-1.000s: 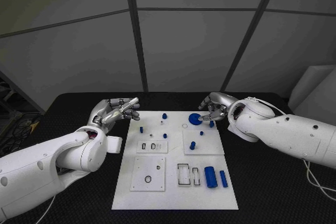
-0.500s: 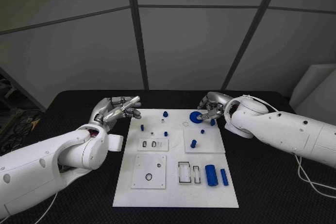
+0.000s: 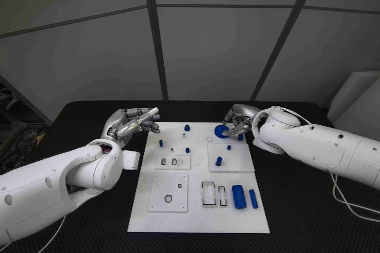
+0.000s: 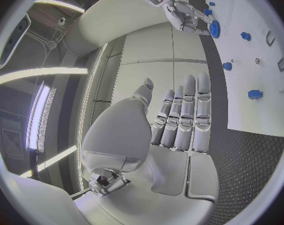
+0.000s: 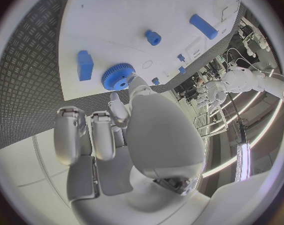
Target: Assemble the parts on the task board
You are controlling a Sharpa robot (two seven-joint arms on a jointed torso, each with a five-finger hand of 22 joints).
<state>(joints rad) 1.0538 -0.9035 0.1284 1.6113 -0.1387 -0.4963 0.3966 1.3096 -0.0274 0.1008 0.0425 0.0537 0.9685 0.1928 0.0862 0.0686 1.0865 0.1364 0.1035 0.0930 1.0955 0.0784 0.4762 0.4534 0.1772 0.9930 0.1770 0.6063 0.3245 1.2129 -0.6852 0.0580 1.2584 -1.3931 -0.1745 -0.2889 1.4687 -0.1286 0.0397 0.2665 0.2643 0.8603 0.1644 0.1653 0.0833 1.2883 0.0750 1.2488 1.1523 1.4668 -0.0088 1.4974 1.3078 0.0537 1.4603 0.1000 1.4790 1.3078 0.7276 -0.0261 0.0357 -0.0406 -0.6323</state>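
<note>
Right wrist view shows right hand [image 5: 126, 120] over blue gear [image 5: 118, 78]; left hand [image 4: 179, 117] open-fingered.

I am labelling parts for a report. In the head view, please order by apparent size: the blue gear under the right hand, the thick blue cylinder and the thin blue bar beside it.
1. thick blue cylinder
2. blue gear, partly hidden by the right hand, so unsure
3. thin blue bar

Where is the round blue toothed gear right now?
In the head view, the blue gear sits at the white board's far right side, under the right hand.
</note>
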